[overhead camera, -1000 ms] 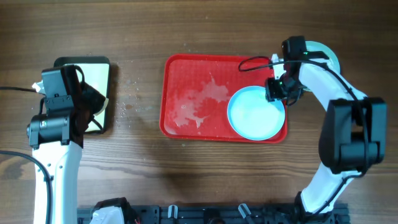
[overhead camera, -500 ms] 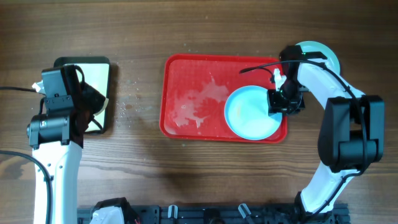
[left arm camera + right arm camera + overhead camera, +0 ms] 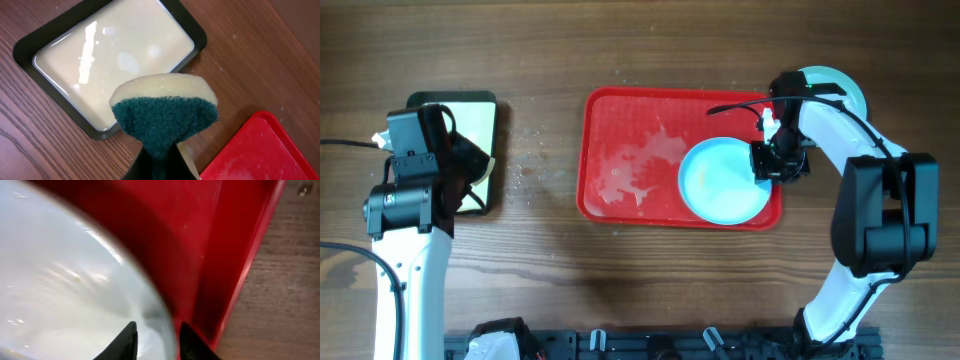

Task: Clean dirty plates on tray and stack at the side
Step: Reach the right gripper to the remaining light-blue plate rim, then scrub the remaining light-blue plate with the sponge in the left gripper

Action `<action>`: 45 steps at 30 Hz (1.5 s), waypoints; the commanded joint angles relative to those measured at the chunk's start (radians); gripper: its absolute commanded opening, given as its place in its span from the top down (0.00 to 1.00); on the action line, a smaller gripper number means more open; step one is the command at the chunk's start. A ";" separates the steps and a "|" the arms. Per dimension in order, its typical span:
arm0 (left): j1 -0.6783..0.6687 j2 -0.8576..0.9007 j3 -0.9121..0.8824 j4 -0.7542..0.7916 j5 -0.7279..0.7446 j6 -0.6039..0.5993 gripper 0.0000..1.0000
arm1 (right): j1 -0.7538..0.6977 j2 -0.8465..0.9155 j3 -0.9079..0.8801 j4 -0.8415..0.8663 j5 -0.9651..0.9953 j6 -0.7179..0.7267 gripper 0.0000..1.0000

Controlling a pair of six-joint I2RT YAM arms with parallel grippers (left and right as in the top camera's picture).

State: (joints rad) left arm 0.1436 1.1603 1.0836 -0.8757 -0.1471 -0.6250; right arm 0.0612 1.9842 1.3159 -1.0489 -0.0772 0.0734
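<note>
Rightward on red tray (image 3: 605,120), 1 blue plate (image 3: 720,182).

At 9 o'clock on the wooden surface (image 3: 620,290) sits a small dark-rimmed dish (image 3: 197,35) with a glossy cream inside. In my left wrist view a sponge (image 3: 165,112), yellow above and dark green below, overlaps the dish's 5 o'clock edge. Pale specks (image 3: 530,155) dot the wood at the dish's 3 o'clock.
</note>
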 commanded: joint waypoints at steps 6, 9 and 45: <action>0.005 0.001 -0.005 0.003 0.017 0.019 0.96 | -0.002 0.010 -0.004 0.018 0.009 0.035 0.78; 0.005 0.001 -0.005 0.003 0.017 0.019 0.96 | -0.002 0.010 -0.052 0.042 0.010 0.035 0.76; -0.697 0.750 -0.005 0.747 0.309 -0.034 0.96 | 0.233 0.010 -0.093 0.507 -0.077 0.160 0.96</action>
State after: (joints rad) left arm -0.5518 1.8694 1.0779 -0.1474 0.2062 -0.6525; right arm 0.2920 1.9690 1.2346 -0.5236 -0.1642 0.2604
